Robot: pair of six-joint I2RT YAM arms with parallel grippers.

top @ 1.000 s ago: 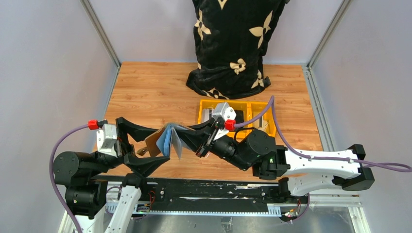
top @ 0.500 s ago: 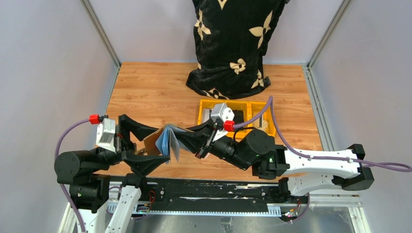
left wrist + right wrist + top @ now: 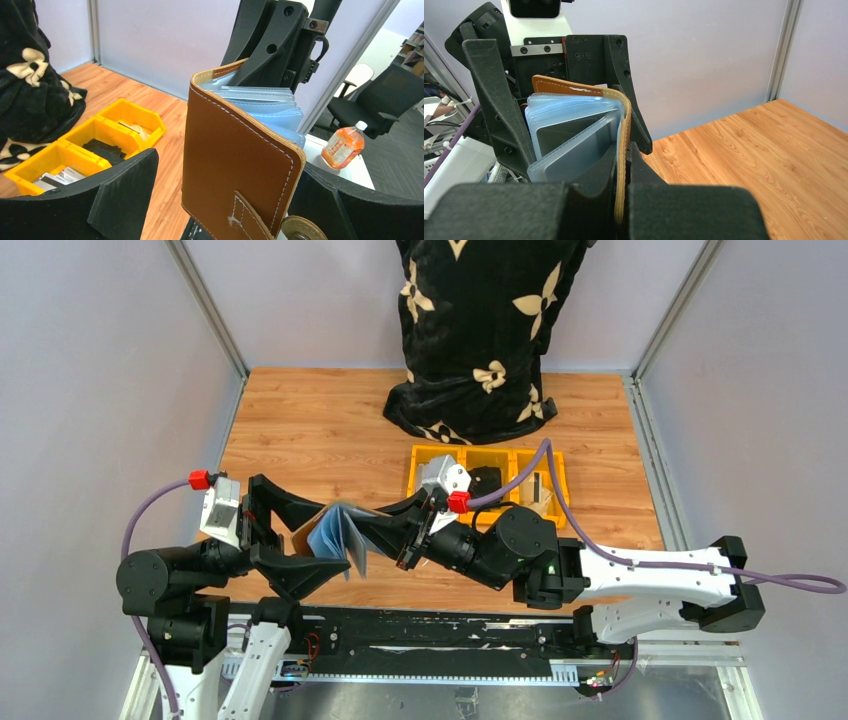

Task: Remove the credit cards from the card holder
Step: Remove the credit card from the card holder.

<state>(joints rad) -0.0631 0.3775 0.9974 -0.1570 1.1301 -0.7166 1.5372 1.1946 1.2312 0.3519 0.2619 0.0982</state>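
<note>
Brown leather card holder is held up off the wooden table, over its near-left part, between the two arms. It is fanned open, with pale blue plastic sleeves spread toward the right arm.

Right end effector: clenched on one leather cover of the card holder. In the right wrist view the two fingers meet on the tan edge of that cover, with the stitched rim running up out of the grip.

Left end effector: released, jaws spread wide, straddling the card holder from the left. In the left wrist view there is a clear gap between one black finger and the outer cover. The other finger sits just beside the spine edge; I cannot tell whether it touches.

Credit cards: grey flat faces show inside the sleeves, so they are in the holder. I cannot count them.

A strap tab with a brass-coloured snap hangs at the lower edge of the cover.

Yellow bins stand in a row on the table to the right of centre, well apart from the holder. The middle compartment holds a dark item, and one end compartment holds pale flat pieces too small to identify.

Black cloth with a cream flower pattern stands at the far edge.
</note>
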